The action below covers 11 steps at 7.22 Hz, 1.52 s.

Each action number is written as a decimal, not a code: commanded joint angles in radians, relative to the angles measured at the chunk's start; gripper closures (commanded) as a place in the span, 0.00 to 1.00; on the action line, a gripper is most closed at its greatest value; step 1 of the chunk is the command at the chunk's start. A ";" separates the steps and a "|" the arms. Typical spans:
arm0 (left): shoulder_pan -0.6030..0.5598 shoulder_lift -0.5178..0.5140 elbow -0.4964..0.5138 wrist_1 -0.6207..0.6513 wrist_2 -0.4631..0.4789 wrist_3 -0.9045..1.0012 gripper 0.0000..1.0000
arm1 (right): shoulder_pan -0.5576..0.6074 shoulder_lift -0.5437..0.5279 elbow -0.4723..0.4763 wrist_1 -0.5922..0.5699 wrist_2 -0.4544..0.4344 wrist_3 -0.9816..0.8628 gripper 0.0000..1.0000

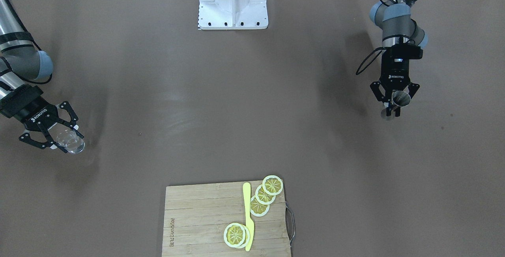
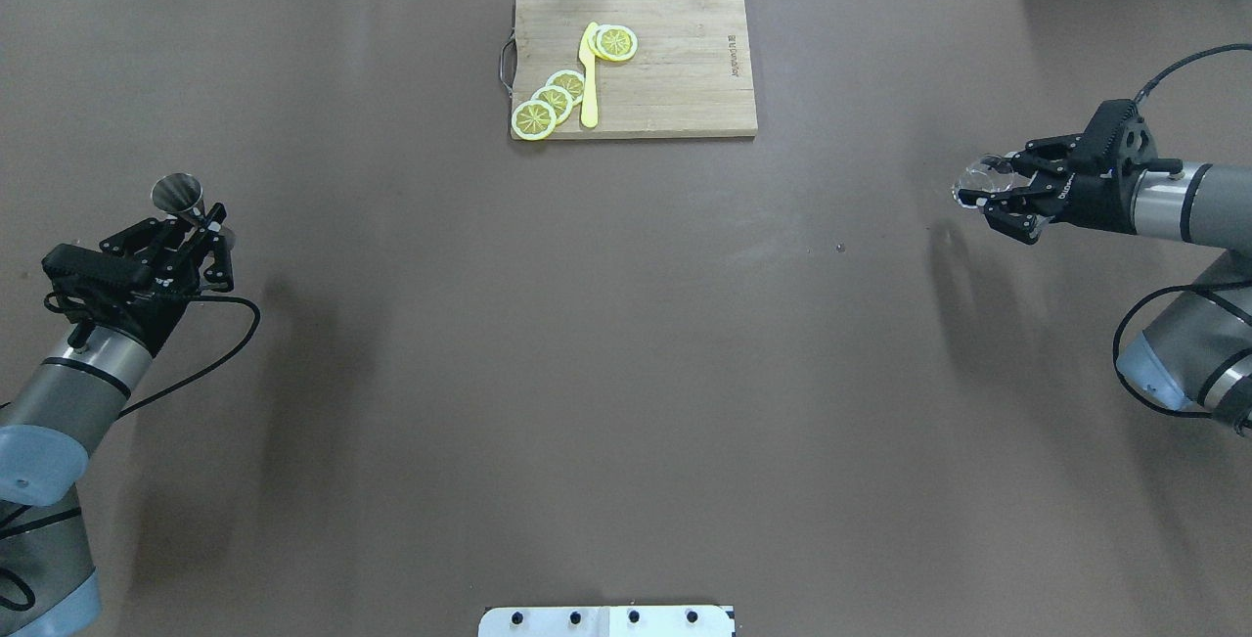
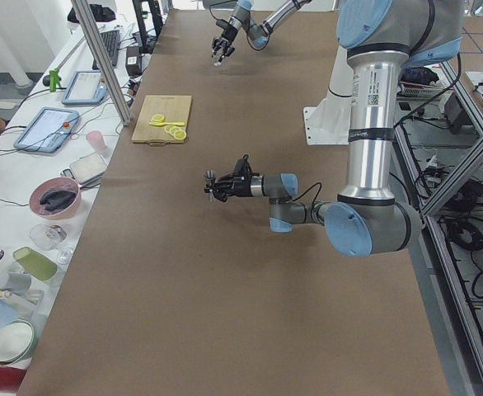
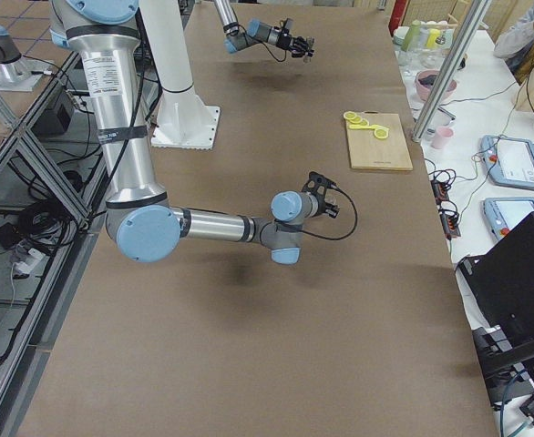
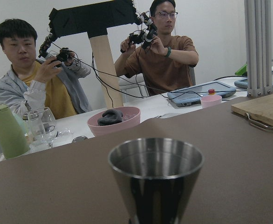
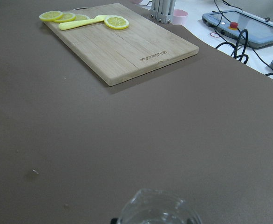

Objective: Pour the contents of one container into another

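My left gripper (image 2: 196,224) is shut on a steel measuring cup (image 2: 179,197), near the table's left edge in the overhead view. The cup stands upright with its mouth open in the left wrist view (image 5: 155,172) and shows on the right in the front-facing view (image 1: 399,99). My right gripper (image 2: 986,195) is shut on a clear glass (image 2: 976,185) near the table's right edge. The front-facing view has that glass (image 1: 72,141) on its left. In the right wrist view only the glass's rim (image 6: 150,210) shows. The two containers are far apart.
A wooden cutting board (image 2: 685,79) with lemon slices (image 2: 553,101) and a yellow knife (image 2: 588,74) lies at the far middle edge. The white robot base (image 1: 232,2) stands on the near side. Two people sit beyond the far edge, by a pink bowl (image 5: 115,122).
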 commanded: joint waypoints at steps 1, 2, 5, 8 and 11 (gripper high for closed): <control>-0.002 -0.013 -0.006 0.018 -0.053 -0.003 1.00 | -0.010 -0.003 -0.024 0.048 0.007 0.004 1.00; -0.002 -0.022 0.000 0.032 -0.052 -0.004 1.00 | -0.024 -0.012 -0.025 0.076 0.010 0.004 1.00; -0.002 -0.066 0.054 0.070 0.011 -0.041 1.00 | -0.036 -0.030 -0.027 0.115 0.034 0.004 1.00; -0.004 -0.088 0.088 0.070 0.028 -0.044 1.00 | -0.038 -0.036 -0.045 0.142 0.056 0.002 1.00; -0.004 -0.089 0.088 0.072 0.019 -0.044 1.00 | -0.049 -0.032 -0.050 0.142 0.094 -0.054 1.00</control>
